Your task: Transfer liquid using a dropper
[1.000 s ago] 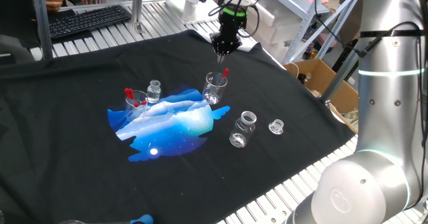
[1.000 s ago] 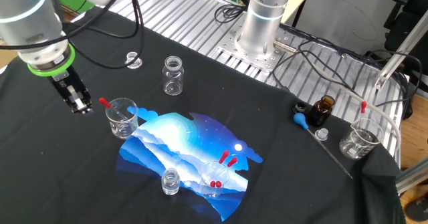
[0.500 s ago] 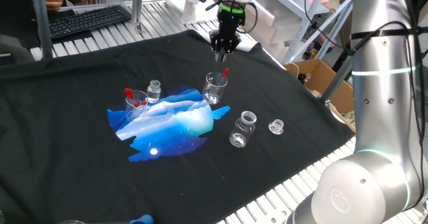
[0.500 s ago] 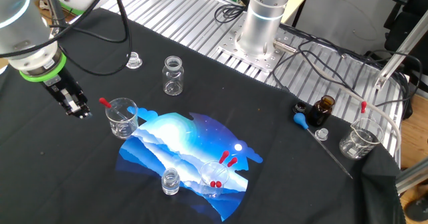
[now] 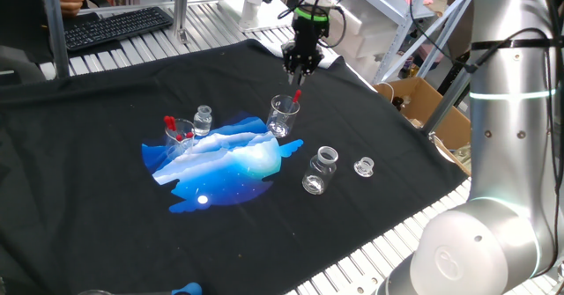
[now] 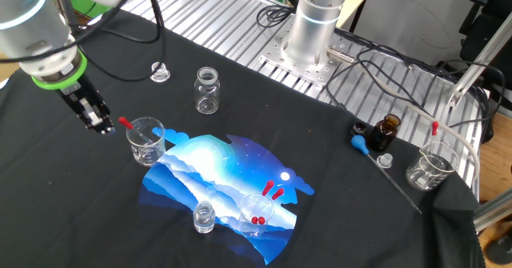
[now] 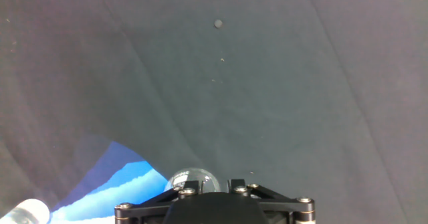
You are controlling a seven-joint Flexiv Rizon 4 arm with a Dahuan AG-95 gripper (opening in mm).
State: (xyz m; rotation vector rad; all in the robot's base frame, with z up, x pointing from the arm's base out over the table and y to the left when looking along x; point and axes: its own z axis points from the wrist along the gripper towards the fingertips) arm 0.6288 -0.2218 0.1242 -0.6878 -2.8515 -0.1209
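No legible writing; gripper (image 6: 99, 126) beside dropper (image 6: 136, 129) in beaker (image 6: 146, 143), jaw spread indiscernible; hand view hides fingertips

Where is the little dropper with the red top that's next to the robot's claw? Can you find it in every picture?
One fixed view: the dropper leans in the small beaker, just below the gripper.
The other fixed view: it sits left of middle, in that beaker, right of the gripper.
Hand view: I can't make it out.
Shared landmark: the blue picture on the cloth.
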